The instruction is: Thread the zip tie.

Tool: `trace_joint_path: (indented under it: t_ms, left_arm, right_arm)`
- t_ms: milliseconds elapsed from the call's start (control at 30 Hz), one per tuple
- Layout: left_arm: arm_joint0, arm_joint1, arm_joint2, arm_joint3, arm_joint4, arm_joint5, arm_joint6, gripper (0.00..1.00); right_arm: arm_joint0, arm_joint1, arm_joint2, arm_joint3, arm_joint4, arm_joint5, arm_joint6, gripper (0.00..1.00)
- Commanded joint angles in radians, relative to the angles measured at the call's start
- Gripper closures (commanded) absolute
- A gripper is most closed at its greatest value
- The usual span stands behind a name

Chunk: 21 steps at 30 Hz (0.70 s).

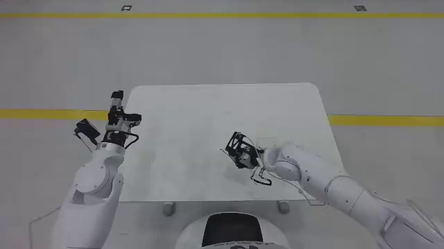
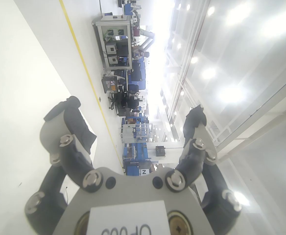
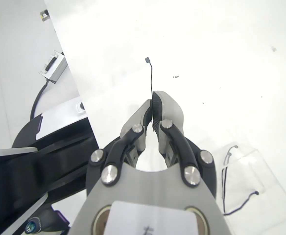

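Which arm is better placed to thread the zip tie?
Right. The right gripper is shut on the zip tie, its head end sticking out over the table. The left gripper is open and empty at the table's edge.

Top cam: above arms, looks down on surface [image 1: 208,117]. L wrist cam faces off toward ceiling [image 2: 243,50]. R wrist cam, close behind right tool [image 3: 152,101], faces same surface.
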Motion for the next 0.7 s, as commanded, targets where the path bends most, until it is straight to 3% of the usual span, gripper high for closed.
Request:
trace_joint_path:
  t_ms: [0, 400, 567, 667]
  left_arm:
    - [0.0, 0.0, 0.0, 0.0, 0.0, 0.0, 0.0, 0.0]
    - [0.0, 0.0, 0.0, 0.0, 0.0, 0.0, 0.0, 0.0]
    - [0.0, 0.0, 0.0, 0.0, 0.0, 0.0, 0.0, 0.0]
    - [0.0, 0.0, 0.0, 0.0, 0.0, 0.0, 0.0, 0.0]
  right_arm:
    - [-0.004, 0.021, -0.006, -0.009, 0.02, 0.0, -0.044, 1.0]
    - [0.039, 0.118, -0.128, -0.027, 0.129, 0.0, -0.286, 1.0]
    - [0.093, 0.138, -0.207, -0.039, 0.123, 0.0, -0.321, 1.0]
    - [0.093, 0.138, -0.207, -0.039, 0.123, 0.0, -0.321, 1.0]
